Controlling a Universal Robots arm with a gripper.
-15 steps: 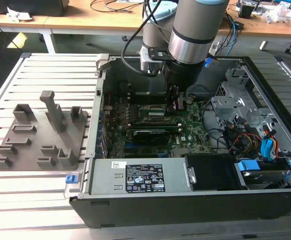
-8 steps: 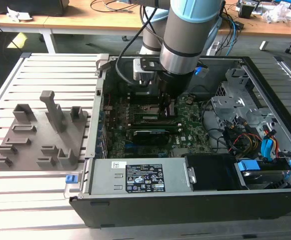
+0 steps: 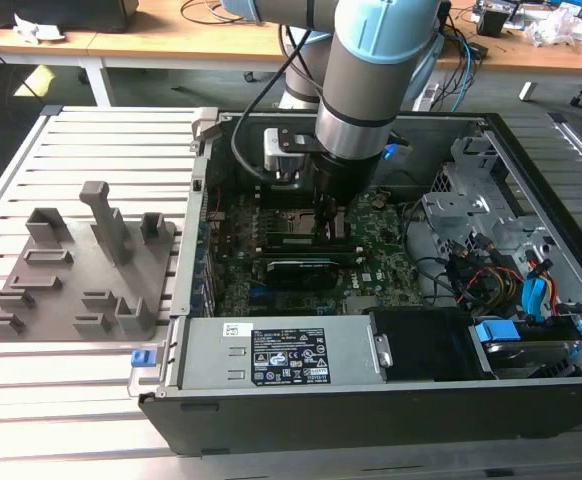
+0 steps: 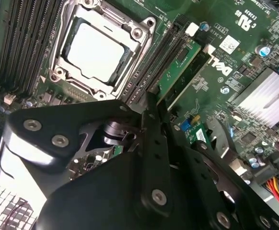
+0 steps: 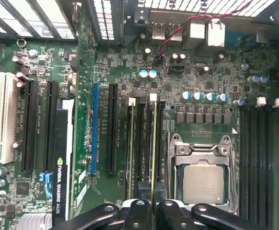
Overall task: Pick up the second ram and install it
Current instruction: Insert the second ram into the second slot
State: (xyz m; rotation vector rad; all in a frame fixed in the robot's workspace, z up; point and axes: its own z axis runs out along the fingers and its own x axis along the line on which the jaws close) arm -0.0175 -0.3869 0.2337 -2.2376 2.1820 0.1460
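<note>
The gripper (image 5: 152, 205) is down inside the computer case (image 3: 301, 405), its fingers closed narrowly on the edge of the second ram (image 5: 153, 143). That stick stands upright in a slot just beside the processor socket (image 5: 204, 179), with another stick (image 5: 131, 148) nearby on the motherboard (image 5: 115, 62).

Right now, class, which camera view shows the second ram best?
The first wrist view: the second ram runs edge-on down its slot beside the CPU socket, gripped by the claw. The second wrist view shows its green face partly. In the exterior view the arm hides it.
</note>
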